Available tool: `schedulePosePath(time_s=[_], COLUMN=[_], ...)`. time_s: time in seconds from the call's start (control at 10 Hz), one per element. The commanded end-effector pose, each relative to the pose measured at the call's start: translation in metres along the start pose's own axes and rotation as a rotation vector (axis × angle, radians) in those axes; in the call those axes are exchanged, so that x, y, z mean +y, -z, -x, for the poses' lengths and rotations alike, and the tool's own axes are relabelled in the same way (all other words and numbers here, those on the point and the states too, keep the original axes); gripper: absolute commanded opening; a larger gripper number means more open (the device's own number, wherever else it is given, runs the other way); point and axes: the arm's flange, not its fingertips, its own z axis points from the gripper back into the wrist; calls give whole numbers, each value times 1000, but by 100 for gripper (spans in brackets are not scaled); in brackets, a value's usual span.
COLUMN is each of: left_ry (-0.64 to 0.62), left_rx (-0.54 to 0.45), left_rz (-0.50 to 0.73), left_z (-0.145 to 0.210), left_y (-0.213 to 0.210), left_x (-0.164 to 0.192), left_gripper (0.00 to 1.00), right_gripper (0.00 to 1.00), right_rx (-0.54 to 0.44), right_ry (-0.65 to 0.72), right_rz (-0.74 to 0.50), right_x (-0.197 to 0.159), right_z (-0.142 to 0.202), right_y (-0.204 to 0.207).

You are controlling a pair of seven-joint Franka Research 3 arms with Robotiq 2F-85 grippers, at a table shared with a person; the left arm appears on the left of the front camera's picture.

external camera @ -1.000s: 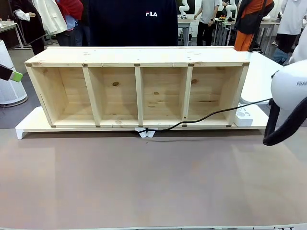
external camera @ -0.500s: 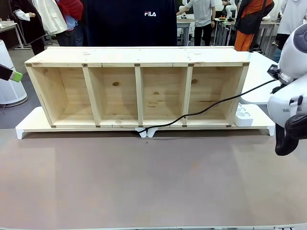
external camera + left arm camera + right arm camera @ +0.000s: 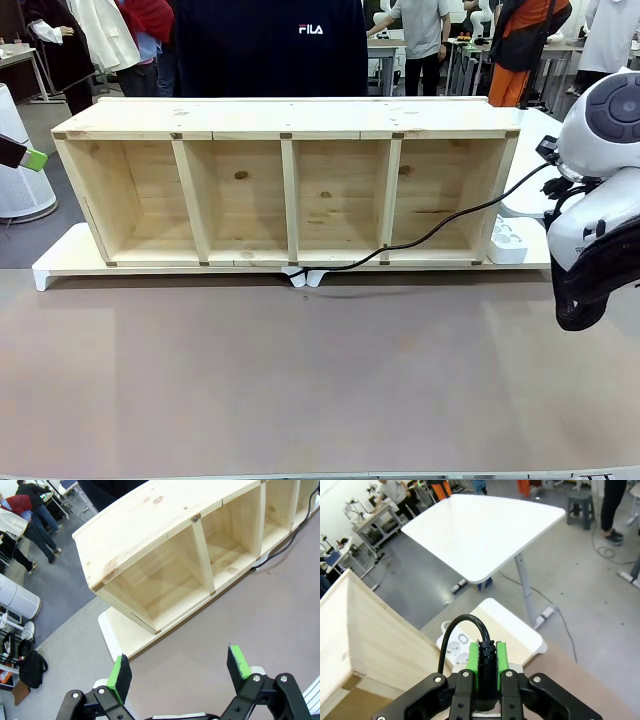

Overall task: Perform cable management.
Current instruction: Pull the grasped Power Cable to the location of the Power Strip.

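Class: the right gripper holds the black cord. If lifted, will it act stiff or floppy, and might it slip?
Probably floppy: the cable sags in a long curve from the right gripper down to the table. Its glossy jacket might slide, but the green pads are shut on its ribbed end, so slipping seems unlikely.

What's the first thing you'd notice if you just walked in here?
The big wooden shelf with four open boxes stretches across the table's far side. A thin black cable climbs from the shelf's bottom front edge up to the right tool, which is pinched shut on its end. A white power strip sits by the shelf's right end.
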Motion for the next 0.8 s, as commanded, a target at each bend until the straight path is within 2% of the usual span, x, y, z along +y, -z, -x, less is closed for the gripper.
schedulePosePath(time_s=[0.0, 0.1, 0.7], left_ry=[-2, -2, -2], left_rx=[-12, -12, -12], left_rz=[-5, -5, -5], left_z=[-1, -1, -1], left_y=[2, 2, 2], left_x=[1, 1, 1], left_gripper=[100, 100, 100], right_gripper=[17, 17, 17], right_rx=[15, 0, 0], right_ry=[74, 0, 0], right_rz=[-29, 0, 0], right_x=[-18, 0, 0], right_z=[20, 0, 0], right_y=[-1, 0, 0])
